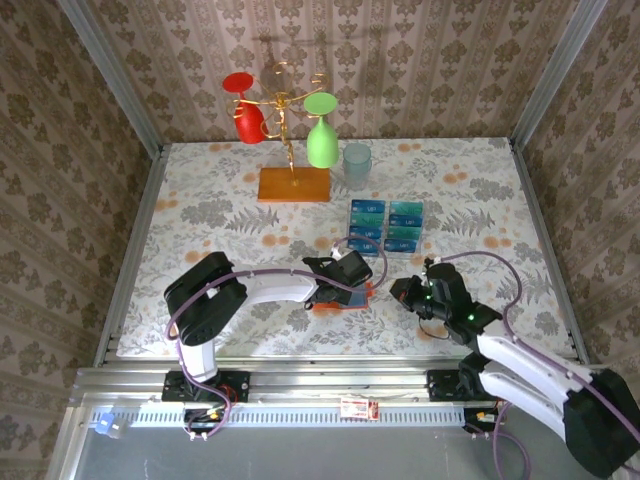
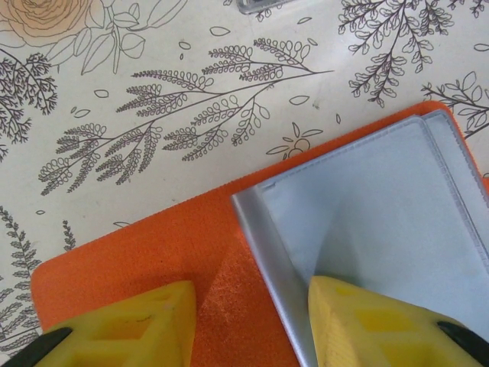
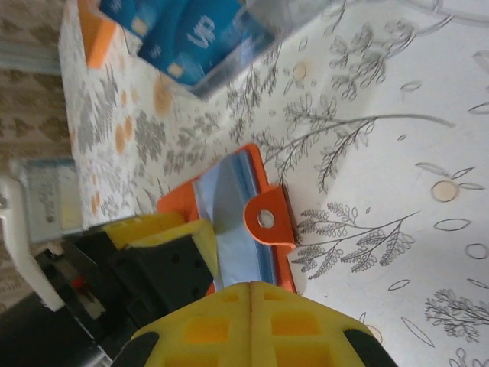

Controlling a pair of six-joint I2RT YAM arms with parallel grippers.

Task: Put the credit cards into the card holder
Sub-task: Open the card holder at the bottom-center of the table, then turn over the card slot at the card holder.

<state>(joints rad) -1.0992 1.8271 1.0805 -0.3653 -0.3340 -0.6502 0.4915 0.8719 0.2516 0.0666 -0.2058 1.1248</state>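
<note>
Floral tablecloth [image 2: 114,199], card holder [image 2: 367,206] flat beneath spread left fingers [image 2: 130,325]

The left arm [image 1: 270,287] stretches out to the right, its left gripper [image 1: 350,288] pointing down with fingers [image 2: 126,325] set apart. The right arm [image 1: 520,365] bends forward and leftward, and its right gripper [image 1: 404,292] sits low, fingers [image 3: 206,329] pressed together.

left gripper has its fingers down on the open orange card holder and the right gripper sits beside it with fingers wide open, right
Not quite. The right gripper is shut: the right wrist view shows its two yellow fingers pressed together. The rest stands: the left gripper has its fingers down on the open orange card holder, with the right gripper beside it.
</note>
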